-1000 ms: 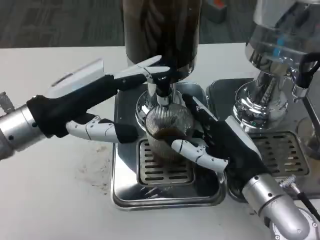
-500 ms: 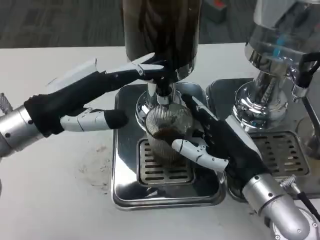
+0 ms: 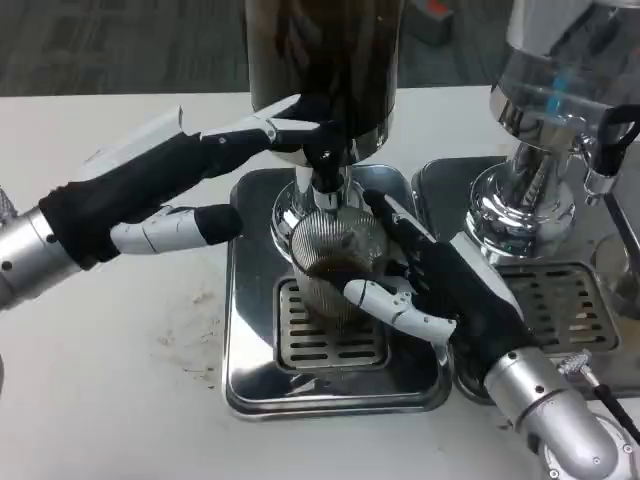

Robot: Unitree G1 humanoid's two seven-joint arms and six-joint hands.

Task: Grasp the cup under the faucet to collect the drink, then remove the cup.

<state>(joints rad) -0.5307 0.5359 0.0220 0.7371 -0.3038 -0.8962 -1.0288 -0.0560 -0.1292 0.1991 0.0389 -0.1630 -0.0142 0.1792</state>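
Head view from my end: the right hand (image 3: 440, 285) is wrapped around the ribbed glass cup (image 3: 335, 262), fingers curled across its front and side, so it's holding it. The cup sits upright on the slotted grate of the steel drip tray (image 3: 250, 385), right under the faucet (image 3: 322, 175) of the dark drink dispenser (image 3: 325, 60), and I can see brown liquid in the bottom of the glass. The left hand (image 3: 170, 195) is up at the faucet — its upper fingers (image 3: 270, 128) reach onto the tap lever, while the lower ones stick out toward the tray's left edge with nothing in them. Can't tell for sure from here if the top fingers are actually pressing or just resting on it. Off to the right there's a second dispenser (image 3: 560, 90) with a shiny chrome base on its own drip tray (image 3: 590, 300). Everything stands on the white table (image 3: 100, 400), which has some brownish smudges just left of the tray.
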